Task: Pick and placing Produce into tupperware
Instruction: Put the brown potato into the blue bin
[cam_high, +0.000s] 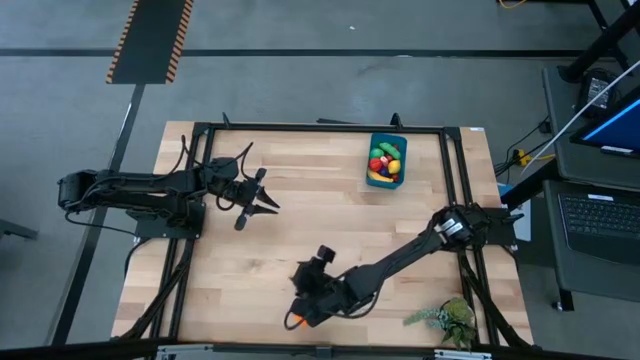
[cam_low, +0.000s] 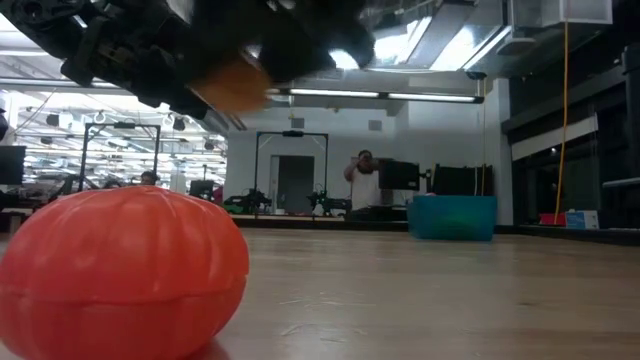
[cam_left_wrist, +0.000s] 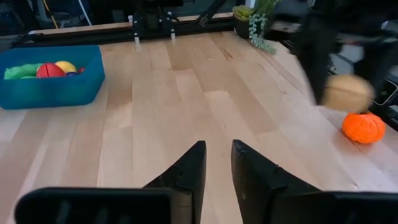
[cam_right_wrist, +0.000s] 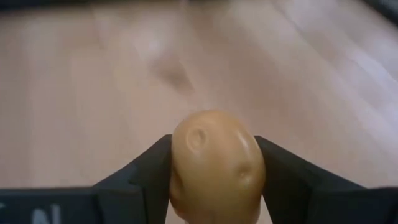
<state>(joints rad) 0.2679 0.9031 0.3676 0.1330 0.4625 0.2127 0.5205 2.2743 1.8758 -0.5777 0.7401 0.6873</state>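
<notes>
Left pincer (cam_left_wrist: 217, 163) slightly parted over bare wood, blue tupperware (cam_left_wrist: 53, 90) and orange pumpkin (cam_left_wrist: 364, 127) beyond

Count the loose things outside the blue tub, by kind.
Pumpkin: 1, on the table
Potato: 1, held by right gripper
Plant sprig: 1
Total: 3

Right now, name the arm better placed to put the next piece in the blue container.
The right arm. Its gripper already clamps a tan potato between its fingers, so it only needs carrying to the tupperware. The left gripper holds nothing and sits far from the orange pumpkin.
</notes>
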